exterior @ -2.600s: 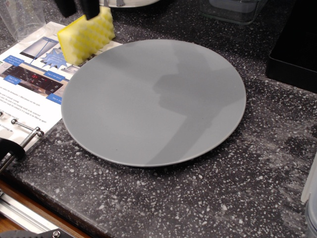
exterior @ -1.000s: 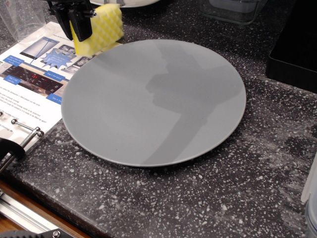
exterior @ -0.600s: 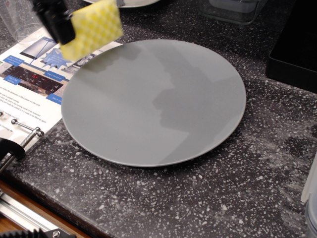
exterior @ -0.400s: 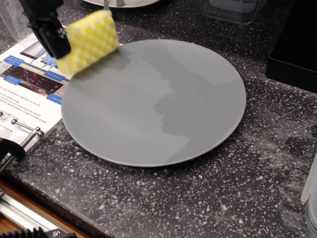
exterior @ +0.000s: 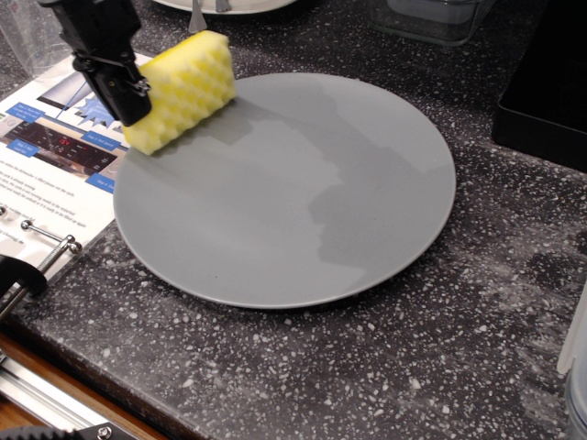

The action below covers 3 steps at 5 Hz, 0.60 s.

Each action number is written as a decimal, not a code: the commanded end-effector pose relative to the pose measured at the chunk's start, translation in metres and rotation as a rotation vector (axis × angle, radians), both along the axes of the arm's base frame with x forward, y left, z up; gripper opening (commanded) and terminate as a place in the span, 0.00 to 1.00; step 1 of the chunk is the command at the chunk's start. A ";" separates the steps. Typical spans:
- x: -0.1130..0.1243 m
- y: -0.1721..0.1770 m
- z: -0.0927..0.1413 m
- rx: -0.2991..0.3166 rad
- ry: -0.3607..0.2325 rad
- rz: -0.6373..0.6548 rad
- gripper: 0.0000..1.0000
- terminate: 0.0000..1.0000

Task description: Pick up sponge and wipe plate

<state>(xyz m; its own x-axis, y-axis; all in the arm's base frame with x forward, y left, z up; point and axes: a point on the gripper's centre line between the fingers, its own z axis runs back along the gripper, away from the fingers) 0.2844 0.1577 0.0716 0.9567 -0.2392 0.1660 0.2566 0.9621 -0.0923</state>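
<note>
Small bright yellow ridged foam sponge (exterior: 183, 87) held over the far-left rim of a large round matte grey plate (exterior: 293, 211).

Clamped by its left end in the black gripper (exterior: 138, 96), tilted, right end higher. Beneath, a dark speckled stone counter (exterior: 385, 367); at left, a printed leaflet (exterior: 46, 147) beside the plate.

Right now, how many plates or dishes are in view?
2: the grey plate at the centre of the counter, and a white dish cut off by the top edge. Others may lie outside the picture.
</note>
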 end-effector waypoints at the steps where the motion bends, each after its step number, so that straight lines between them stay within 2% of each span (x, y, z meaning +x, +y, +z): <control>1: 0.009 -0.036 0.004 0.112 -0.001 0.015 0.00 0.00; 2: 0.009 -0.056 0.000 0.122 -0.015 0.032 0.00 0.00; 3: 0.007 -0.082 0.007 0.109 -0.009 0.048 0.00 0.00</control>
